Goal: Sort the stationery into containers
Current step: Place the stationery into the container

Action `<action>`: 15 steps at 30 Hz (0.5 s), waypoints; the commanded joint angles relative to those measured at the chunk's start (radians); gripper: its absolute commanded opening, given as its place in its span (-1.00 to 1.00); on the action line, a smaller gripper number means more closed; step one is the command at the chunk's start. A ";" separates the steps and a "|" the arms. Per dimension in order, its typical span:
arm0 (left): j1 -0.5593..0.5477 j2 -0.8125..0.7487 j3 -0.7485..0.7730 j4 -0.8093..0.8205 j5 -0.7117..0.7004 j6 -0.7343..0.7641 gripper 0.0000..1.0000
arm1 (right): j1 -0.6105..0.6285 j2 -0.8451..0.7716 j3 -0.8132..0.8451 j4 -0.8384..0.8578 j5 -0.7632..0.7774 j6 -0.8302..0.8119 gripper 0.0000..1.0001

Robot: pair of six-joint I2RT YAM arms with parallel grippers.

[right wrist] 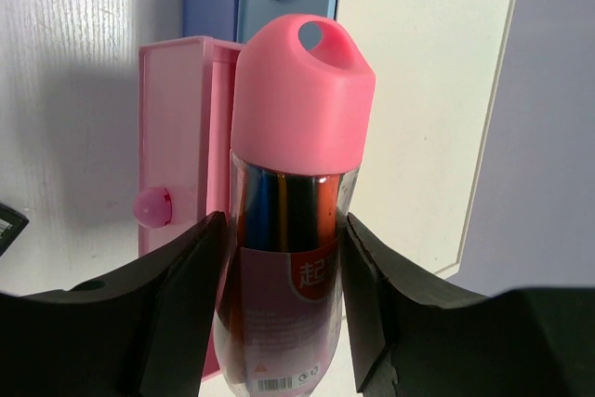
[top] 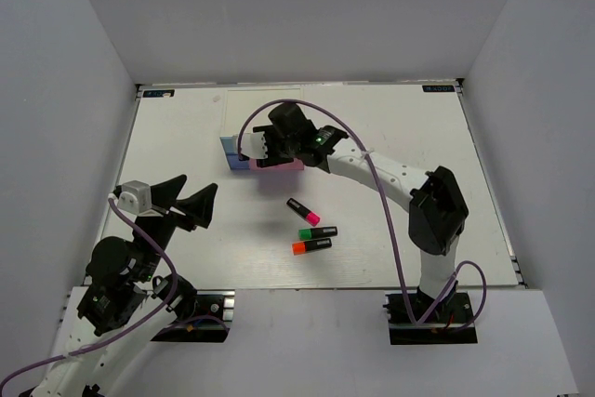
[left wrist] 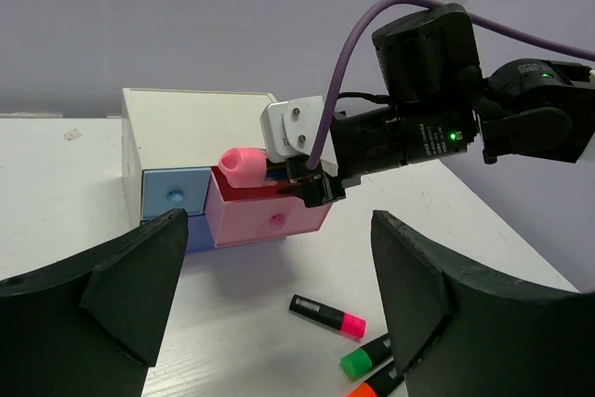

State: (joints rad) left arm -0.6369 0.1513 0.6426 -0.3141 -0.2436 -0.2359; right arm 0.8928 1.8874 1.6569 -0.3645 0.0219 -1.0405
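Pink-capped bottle [right wrist: 296, 137] above pulled-out pink drawer [left wrist: 256, 222]

White table [top: 186, 137]. Far centre-left on it stands a white-topped drawer unit [left wrist: 195, 127], with its pink drawer [left wrist: 270, 216] pulled out and its light blue drawer [left wrist: 172, 194] shut. Mid-table, apart from the unit, lie three short black ones: pink-ended marker [top: 303, 212], then green-ended marker [top: 318, 232] and orange-ended marker [top: 311, 246] just beside each other.

Right gripper [top: 268, 148] hangs over the drawer unit [top: 230, 149], the pink drawer [top: 284, 166] pulled open just beneath it. Pink-ended marker [top: 303, 212], green-ended marker [top: 318, 231] and orange-ended marker [top: 311, 246] lie near, base-side. Left gripper [top: 198, 184] gapes, well apart.
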 commanded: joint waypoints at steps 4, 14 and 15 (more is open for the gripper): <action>0.005 0.016 -0.004 -0.011 -0.013 0.009 0.79 | -0.011 0.010 0.061 -0.011 -0.008 -0.012 0.12; 0.005 0.016 -0.004 -0.011 -0.013 0.009 0.79 | -0.012 0.003 0.064 -0.013 -0.007 -0.010 0.47; 0.005 0.016 -0.004 -0.011 -0.013 0.009 0.79 | -0.012 0.004 0.061 -0.013 -0.004 -0.012 0.47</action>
State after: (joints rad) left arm -0.6369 0.1516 0.6426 -0.3141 -0.2478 -0.2359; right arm 0.8837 1.9022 1.6794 -0.3882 0.0227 -1.0477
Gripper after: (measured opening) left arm 0.892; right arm 0.727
